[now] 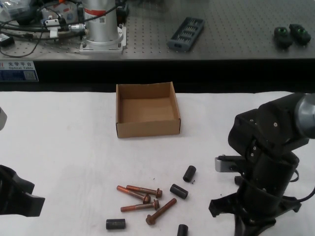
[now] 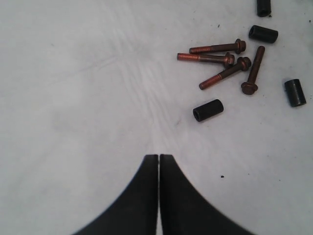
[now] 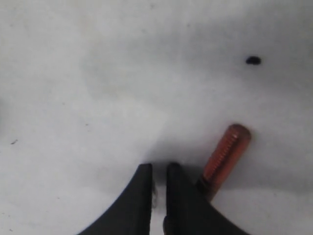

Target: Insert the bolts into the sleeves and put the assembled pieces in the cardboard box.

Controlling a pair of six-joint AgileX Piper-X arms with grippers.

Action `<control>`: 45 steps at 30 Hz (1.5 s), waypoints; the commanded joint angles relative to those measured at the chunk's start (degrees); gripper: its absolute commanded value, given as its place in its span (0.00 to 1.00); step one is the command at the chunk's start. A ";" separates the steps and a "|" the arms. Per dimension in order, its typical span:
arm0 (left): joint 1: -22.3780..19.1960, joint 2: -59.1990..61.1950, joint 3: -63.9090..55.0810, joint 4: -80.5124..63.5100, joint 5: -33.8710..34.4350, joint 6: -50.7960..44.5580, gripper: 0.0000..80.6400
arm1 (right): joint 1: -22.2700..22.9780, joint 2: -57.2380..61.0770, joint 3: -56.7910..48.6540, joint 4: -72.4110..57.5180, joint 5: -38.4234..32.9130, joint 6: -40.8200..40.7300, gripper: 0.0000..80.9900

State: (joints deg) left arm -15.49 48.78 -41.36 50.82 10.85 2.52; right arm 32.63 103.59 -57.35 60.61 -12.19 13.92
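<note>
Found a white-covered table (image 1: 59, 147) carrying everything. Saw the right arm (image 1: 266, 147) standing over its near right part, and a piece of the left arm (image 1: 17, 196) at the near left edge. Noted the cardboard box (image 1: 147, 129) upright and open-topped, farther back near the middle, well apart from the loose parts.

Saw the left gripper (image 2: 159, 157) over bare cloth with its fingers (image 2: 144, 196) pressed together, pinching nothing, the loose parts lying off to one side of it. Saw the right gripper (image 3: 159, 167) low over the cloth, its fingers (image 3: 139, 196) drawn almost together with a thin slit between them. Made out one bolt (image 3: 226, 154) poking its threaded end from behind one finger. Could not judge any contact between that finger and the bolt, nor any grip on it.

Counted four copper-coloured bolts (image 1: 145, 190) (image 2: 217, 47) lying flat in a loose cluster on the near middle of the table, some crossing or touching at the heads. Counted four short black sleeves (image 1: 178, 191) (image 2: 208, 109) scattered around that cluster, each lying separate from the bolts.
</note>
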 commanded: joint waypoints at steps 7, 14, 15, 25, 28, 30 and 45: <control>-0.31 0.00 -0.60 0.16 0.13 1.09 0.01 | -2.64 -1.30 0.15 4.35 10.10 -3.67 0.14; -0.31 0.00 -0.60 0.16 0.13 1.13 0.01 | -6.35 -1.29 2.69 4.67 11.64 -4.69 0.14; -0.31 0.00 -0.60 0.16 0.13 1.13 0.01 | -6.87 -1.17 3.06 4.92 11.64 -4.87 0.14; -0.31 0.00 -0.60 0.05 0.13 1.29 0.01 | -9.70 -3.58 3.34 5.16 15.52 -8.53 0.14; -0.31 0.00 -0.60 -0.13 -0.03 1.29 0.01 | -9.79 -6.01 3.34 4.56 15.06 -8.54 0.14; -0.31 0.00 -0.60 -0.63 -0.03 1.29 0.01 | -9.79 -7.36 3.34 4.41 15.06 -8.54 0.14; -0.31 0.00 -0.47 -1.63 -0.03 1.29 0.01 | -9.90 -10.72 3.75 4.63 16.61 -8.38 0.14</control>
State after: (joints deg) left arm -15.49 48.78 -41.36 49.47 10.85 2.52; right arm 23.17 93.68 -53.66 64.68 4.44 5.72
